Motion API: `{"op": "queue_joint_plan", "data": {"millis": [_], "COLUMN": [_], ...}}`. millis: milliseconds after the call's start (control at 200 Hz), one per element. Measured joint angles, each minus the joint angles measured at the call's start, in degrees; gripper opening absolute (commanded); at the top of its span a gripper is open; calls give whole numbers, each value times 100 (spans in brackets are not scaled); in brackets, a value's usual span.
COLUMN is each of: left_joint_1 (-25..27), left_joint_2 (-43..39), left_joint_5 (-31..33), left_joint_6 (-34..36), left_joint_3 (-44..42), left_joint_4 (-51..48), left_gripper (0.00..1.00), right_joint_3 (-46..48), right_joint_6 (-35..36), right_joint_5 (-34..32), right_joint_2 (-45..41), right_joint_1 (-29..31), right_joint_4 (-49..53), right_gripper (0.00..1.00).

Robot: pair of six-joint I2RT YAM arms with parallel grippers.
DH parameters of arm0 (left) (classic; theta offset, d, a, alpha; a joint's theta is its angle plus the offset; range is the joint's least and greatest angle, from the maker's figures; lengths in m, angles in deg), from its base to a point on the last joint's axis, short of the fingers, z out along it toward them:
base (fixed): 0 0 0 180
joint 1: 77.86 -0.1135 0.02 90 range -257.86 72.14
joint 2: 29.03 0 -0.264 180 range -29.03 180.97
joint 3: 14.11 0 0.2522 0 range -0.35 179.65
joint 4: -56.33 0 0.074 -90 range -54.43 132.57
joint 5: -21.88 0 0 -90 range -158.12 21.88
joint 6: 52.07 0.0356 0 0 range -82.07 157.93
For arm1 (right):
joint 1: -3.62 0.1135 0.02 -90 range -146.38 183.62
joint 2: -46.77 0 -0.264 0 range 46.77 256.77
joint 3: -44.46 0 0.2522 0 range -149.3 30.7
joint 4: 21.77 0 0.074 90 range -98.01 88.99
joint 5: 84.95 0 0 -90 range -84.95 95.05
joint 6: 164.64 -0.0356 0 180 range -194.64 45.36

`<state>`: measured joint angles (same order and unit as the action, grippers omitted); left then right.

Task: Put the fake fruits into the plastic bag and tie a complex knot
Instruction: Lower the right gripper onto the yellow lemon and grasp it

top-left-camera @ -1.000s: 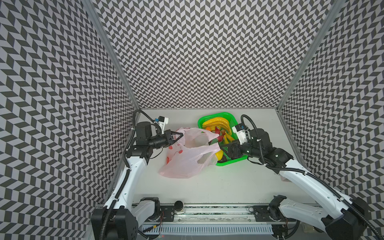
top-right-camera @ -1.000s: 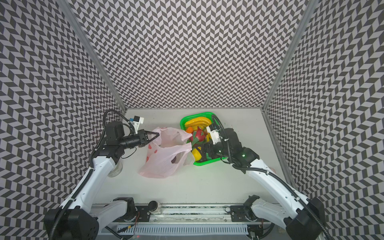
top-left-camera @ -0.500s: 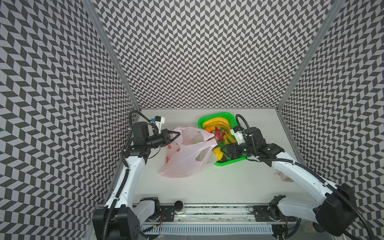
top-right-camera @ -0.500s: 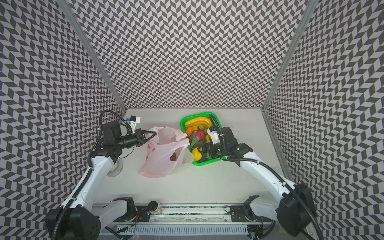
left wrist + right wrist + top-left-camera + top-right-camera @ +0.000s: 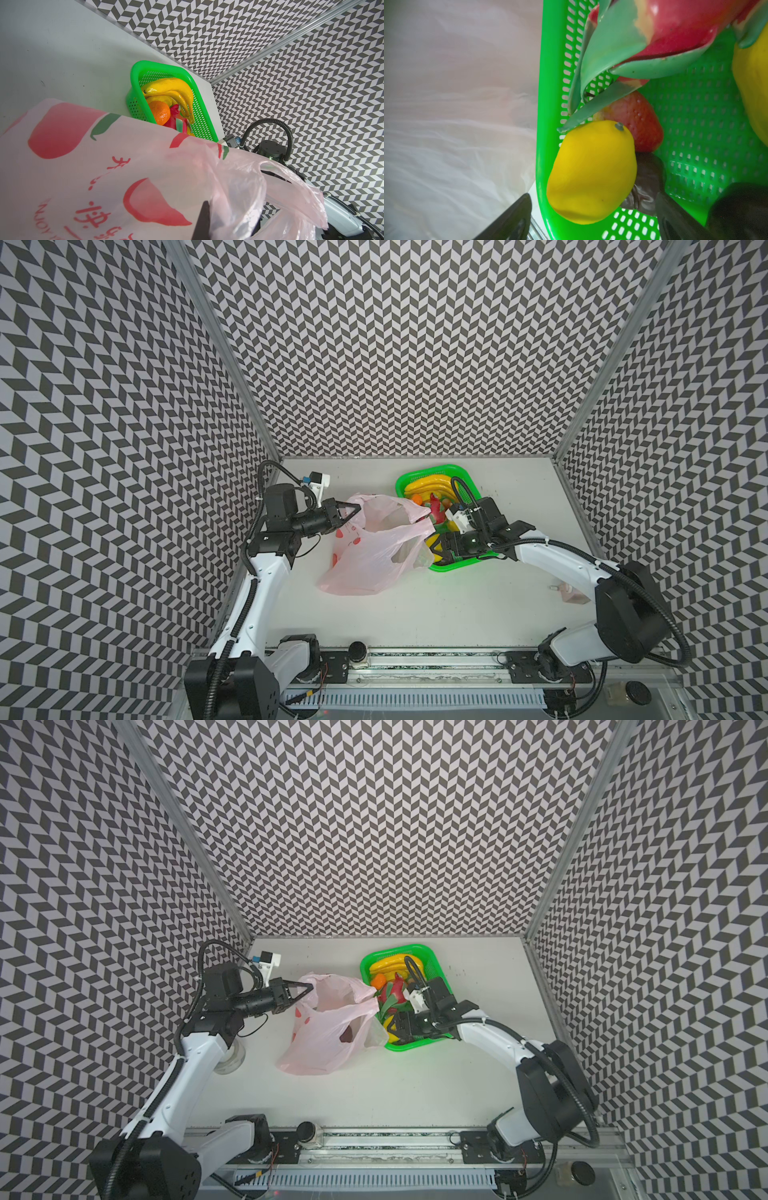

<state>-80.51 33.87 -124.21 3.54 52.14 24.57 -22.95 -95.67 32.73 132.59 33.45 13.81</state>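
Plastic bag [image 5: 370,547]: lies on the counter [image 5: 457,614], touching the green basket [image 5: 457,568].
Left fingers [image 5: 349,506]: closed on the bag's rim, so I hold its mouth up.
Right fingers [image 5: 512,218]: open, one on each side of the lemon [image 5: 591,172].
Done: nearly nothing, I think.
Not done: bananas [image 5: 172,91], orange [image 5: 160,112] and dragon fruit [image 5: 675,25] sit in the basket; no knot.

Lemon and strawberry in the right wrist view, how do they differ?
The lemon is plain yellow and smooth; the strawberry is red with dimpled skin. The lemon shows almost whole, lying against the green basket wall; the strawberry sits behind it, partly hidden by it and by a dragon fruit leaf. Both lie in the basket, not yet in the plastic bag.
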Motion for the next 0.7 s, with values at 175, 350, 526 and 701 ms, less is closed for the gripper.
{"op": "queue_joint_plan", "data": {"millis": [175,350,526,701], "left_joint_1": [0,0,-2,0], "left_joint_2": [-24,-24,-31,-52], "left_joint_5": [-11,-15,-17,-17], "left_joint_6": [0,0,2,2], "left_joint_3": [-31,-33,-98,-127], "left_joint_4": [-2,0,0,0], "left_gripper": [0,0,0,0], "right_joint_3": [-2,-17,-46,-52], "right_joint_6": [-109,-173,-243,-297], "right_joint_5": [81,142,168,157], "right_joint_2": [214,341,472,538], "right_joint_1": [0,15,48,111], "right_joint_4": [-175,-275,-457,-566], "right_gripper": [83,81,79,71]}}
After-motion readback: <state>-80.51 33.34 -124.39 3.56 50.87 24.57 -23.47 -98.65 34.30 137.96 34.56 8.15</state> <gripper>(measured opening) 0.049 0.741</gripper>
